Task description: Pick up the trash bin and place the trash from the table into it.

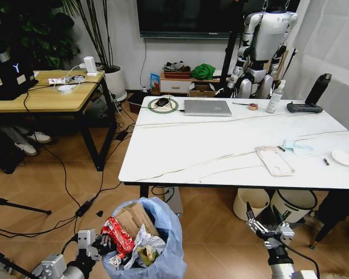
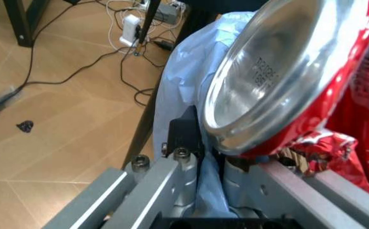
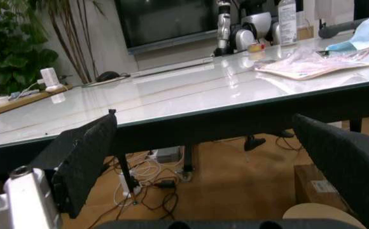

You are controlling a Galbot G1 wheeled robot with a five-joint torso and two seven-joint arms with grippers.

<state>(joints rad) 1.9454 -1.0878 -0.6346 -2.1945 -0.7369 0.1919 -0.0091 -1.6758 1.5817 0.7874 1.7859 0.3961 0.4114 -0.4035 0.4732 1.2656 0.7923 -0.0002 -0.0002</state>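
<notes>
Litter fills the small trash bin lined with a crinkly light-blue plastic bag [image 1: 163,244], which sits in front of the near edge of the large white marble-look bench with thin dark veins and black legs [image 1: 221,145], below the level of its top. Folded brown cardboard [image 1: 136,218], a red wrapper [image 1: 119,235] and crumpled white tissue [image 1: 145,241] stick out above the bag's bulging rim. The left hand [image 1: 99,244] is at the bin's left side, its fingers closed on the bag's edge; its wrist view shows blue plastic pinched between the metal fingers [image 2: 184,138], right under the silver base of a red drink can [image 2: 280,76] with small stamped digits that cannot be read. The right hand [image 1: 267,224] hovers in front of the bench's near edge, well to the right of the bin, jaws spread wide with nothing between them. On the bench top towards its right end lie a clear plastic tray [image 1: 274,160], a pale-blue mask [image 1: 296,146] and a white lid [image 1: 343,157]. At the bench's far edge are a silver laptop [image 1: 207,107] and a white bottle [image 1: 274,97] whose label is too small to read.
</notes>
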